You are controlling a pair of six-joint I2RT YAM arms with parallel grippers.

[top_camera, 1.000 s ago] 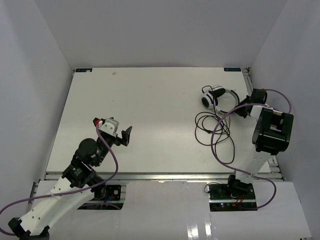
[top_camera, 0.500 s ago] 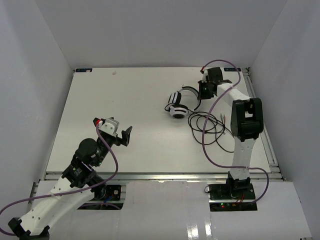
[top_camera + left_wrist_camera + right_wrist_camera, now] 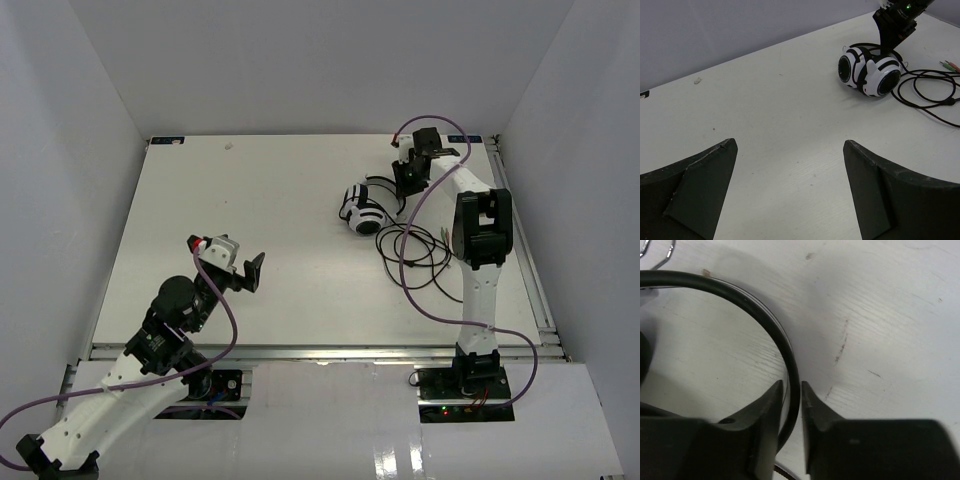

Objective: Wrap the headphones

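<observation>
— Shifted since a second earlier?
— Hauled the headphones point(image 3: 362, 210) leftward, off the right edge of the table point(image 3: 250, 180) and further in. Stretched the right arm point(image 3: 478, 230) out long toward the far side.

— Left side?
— Parked at the near left, well apart from everything. Kept the left gripper point(image 3: 789, 144) spread wide with nothing between its fingers, probably held clear until needed for winding.

— And the right gripper point(image 3: 409, 182)?
— Nipped on the black headband point(image 3: 705, 283), fingers hugging it with barely a sliver to spare. Probably grasped there to steer the whole set by its stiffest part.

— Appearance of the set?
— Lay on the far right part of the table with the earcups point(image 3: 880, 77) folded side by side. Showed white shells with black rings, dark faces turned toward the near left.

— Cable point(image 3: 418, 250)?
— Sprawled in several loose loops just near and right of the cups, entirely unwound. Judged the wrapping not yet begun. Ended in small coloured plugs point(image 3: 949, 63) at the right of the tangle.
</observation>
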